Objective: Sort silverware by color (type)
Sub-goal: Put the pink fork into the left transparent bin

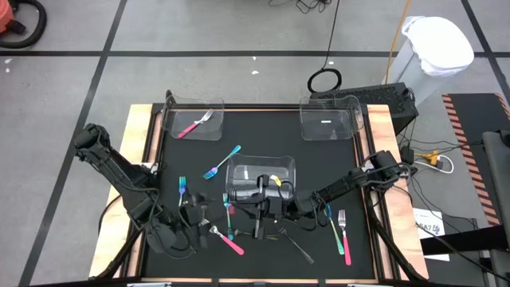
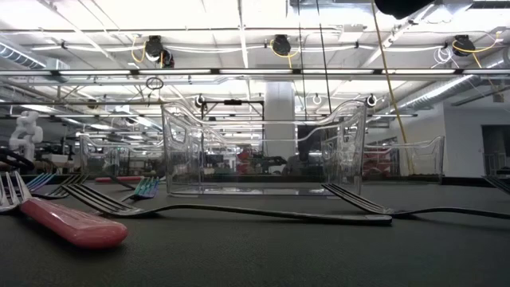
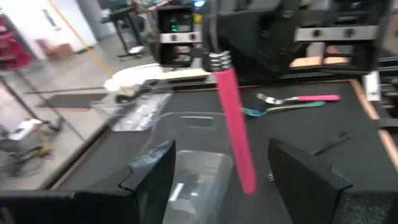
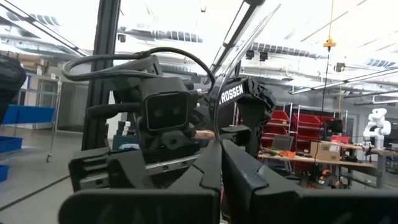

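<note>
- Your silverware is mostly unsorted: one pink fork lies in the far-left bin, while forks and spoons are scattered over the worktop's near half.
- Your left gripper, fingers spread, straddles a pink handle hanging from your right gripper.
- Your right gripper, fingers pressed together, sits by the middle bin.

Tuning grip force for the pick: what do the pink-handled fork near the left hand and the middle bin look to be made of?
Fork: pink handle looks like smooth matte plastic, evenly coloured; the head looks like shiny grey metal, though it is small in view. Bin: clear, glossy, probably rigid plastic; the mat shows through its walls.
</note>
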Tool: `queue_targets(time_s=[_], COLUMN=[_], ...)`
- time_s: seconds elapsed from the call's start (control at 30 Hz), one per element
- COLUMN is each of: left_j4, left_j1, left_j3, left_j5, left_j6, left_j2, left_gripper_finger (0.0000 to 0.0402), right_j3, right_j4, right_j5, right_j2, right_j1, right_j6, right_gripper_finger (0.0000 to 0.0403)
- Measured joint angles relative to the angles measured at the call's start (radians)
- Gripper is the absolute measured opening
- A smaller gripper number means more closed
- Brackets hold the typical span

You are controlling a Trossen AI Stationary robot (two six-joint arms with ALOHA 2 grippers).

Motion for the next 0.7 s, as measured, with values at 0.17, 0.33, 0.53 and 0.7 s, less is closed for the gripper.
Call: queue_targets(time_s=[0.17,0.33,0.53,0.7], left_j4=[-0.005,-0.005,-0.005,-0.005], left_j1=[0.013,0.03,0.058,0.09], left_j3=[0.0,0.0,0.0,-0.001], left_j5=[0.053,0.072,0.157,0.218], left_j6=[-0.056,-0.072,-0.073,-0.08], left_j2=[0.0,0.0,0.029,0.044], left_gripper_finger=[0.0256,0.0256,0.0256,0.0256], right_j3=[0.0,0.0,0.0,0.0], right_j4=[0.001,0.002,0.006,0.006], right_j5=[-0.002,-0.003,-0.004,-0.004], right_j2=[0.0,0.0,0.0,0.0], right_j1=[0.0,0.0,0.0,0.0], right_j6=[0.0,-0.002,-0.004,-0.004], right_gripper_finger=[0.0,0.0,0.0,0.0])
